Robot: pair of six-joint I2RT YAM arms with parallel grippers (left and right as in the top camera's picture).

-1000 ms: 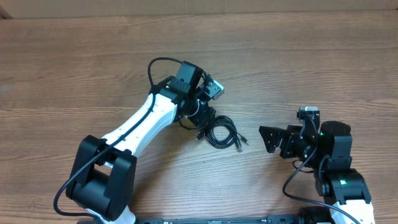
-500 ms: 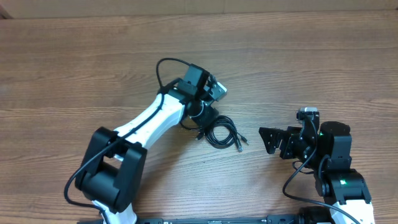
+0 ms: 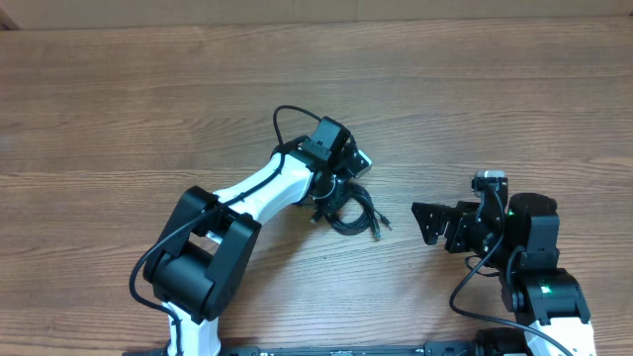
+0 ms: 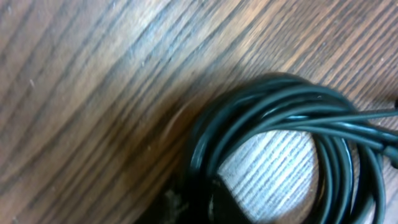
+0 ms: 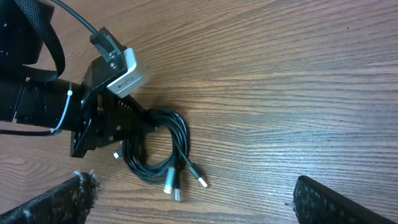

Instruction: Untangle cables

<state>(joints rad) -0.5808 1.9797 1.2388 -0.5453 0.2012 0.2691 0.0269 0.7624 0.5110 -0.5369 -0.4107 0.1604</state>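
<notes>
The cables (image 3: 353, 212) are thin black cords wound in one loose coil at the table's middle, with silver-tipped plugs (image 5: 170, 182) sticking out at its near side. My left gripper (image 3: 331, 195) is down on the coil's left edge. In the left wrist view the coil (image 4: 205, 140) fills the lower right of the frame and runs into the dark jaws (image 4: 194, 202), which look shut on it. In the right wrist view the left gripper's fingers (image 5: 127, 123) lie across the coil (image 5: 183, 138). My right gripper (image 3: 428, 222) is open and empty, to the right of the coil (image 5: 196, 199).
The wooden table (image 3: 119, 119) carries only the coil and the two arms. The left arm's thick black cable (image 3: 287, 117) loops above its wrist. A light strip runs along the far edge (image 3: 316, 10).
My left arm has swung to the right and its gripper has come down onto the coil's left edge. The right arm has not moved.
</notes>
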